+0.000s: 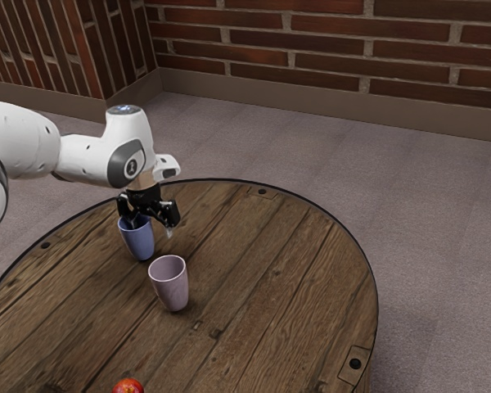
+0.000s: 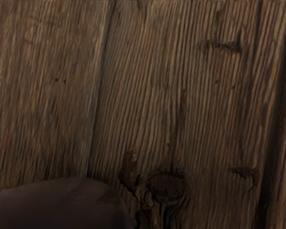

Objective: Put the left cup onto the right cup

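A blue cup (image 1: 137, 239) stands upright on the round wooden table (image 1: 295, 278). A lilac cup (image 1: 168, 282) stands upright just in front of it, towards the exterior view's right, a small gap apart. My gripper (image 1: 147, 224) hangs low over the blue cup's rim and is open. One finger reaches down into the cup's mouth, and the other sits outside its right wall with a little space between. In the wrist view a dark blurred rounded shape (image 2: 57, 205), the thing right under my hand, lies over the table planks (image 2: 181, 95).
A red apple (image 1: 128, 386) lies near the table's front edge. The table's rim (image 1: 368, 270) curves round on the exterior view's right, with bare planks between it and the cups. A brick wall (image 1: 327, 49) stands far behind.
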You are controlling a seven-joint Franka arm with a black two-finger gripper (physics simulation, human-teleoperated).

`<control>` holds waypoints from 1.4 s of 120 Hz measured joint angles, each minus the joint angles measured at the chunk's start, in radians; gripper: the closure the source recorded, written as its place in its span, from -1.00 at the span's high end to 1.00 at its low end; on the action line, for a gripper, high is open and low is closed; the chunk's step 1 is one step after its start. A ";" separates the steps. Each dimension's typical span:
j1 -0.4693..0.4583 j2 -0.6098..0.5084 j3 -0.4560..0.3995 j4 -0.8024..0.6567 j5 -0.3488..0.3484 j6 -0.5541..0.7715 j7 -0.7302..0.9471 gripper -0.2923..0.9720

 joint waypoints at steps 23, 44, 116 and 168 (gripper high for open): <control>-0.001 -0.013 0.014 0.002 0.042 0.007 0.002 -0.25; 0.000 -0.015 0.015 0.002 0.089 0.008 0.004 -0.54; -0.086 -0.412 -0.064 -0.079 0.155 -0.275 -0.046 -0.69; -0.108 -0.587 -0.155 -0.262 0.076 -0.380 -0.223 -0.70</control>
